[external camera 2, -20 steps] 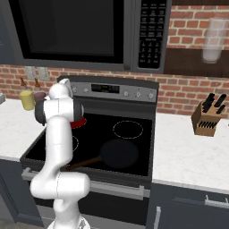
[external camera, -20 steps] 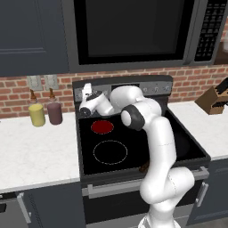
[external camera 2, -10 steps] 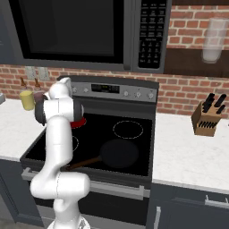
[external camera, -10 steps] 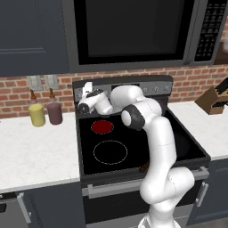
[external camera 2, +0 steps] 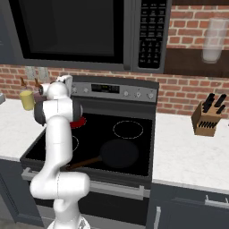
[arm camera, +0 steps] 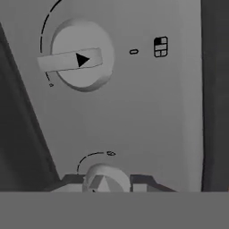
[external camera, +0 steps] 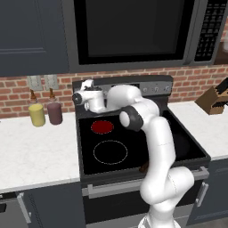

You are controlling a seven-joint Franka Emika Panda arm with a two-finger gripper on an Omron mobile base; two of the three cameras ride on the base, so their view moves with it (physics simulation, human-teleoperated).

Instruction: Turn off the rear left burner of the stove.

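- Left base view, from the left: a yellow squeeze bottle [external camera: 36, 113] and a dark maroon bottle [external camera: 54, 111] stand side by side on the white stone counter [external camera: 31, 151], against the red brick wall.
- Just right of them is the black glass-top stove [external camera: 133, 147]; the white arm's two-finger gripper [external camera: 78, 98] is up at the left end of its grey control panel [external camera: 153, 88].
- The small rear left burner [external camera: 102, 127] glows red on the glass, below and just right of the gripper; a larger white-ringed front zone [external camera: 110, 152] in front of it is plain black.
- Further right, a wooden knife block [external camera: 212, 100] sits on the counter, and a black microwave [external camera: 133, 31] hangs above the stove.
- Right base view: a black frying pan [external camera 2: 117, 153] with a brown handle lies on the front right part of the cooktop.
- Hand view: a round grey knob with a bar and black arrow [arm camera: 77, 60] is on the panel in the upper left; a second grey knob [arm camera: 103, 181] sits low in the view between the two dark fingertips [arm camera: 67, 183], which lie close to either side of it. Whether they press it, I cannot tell.
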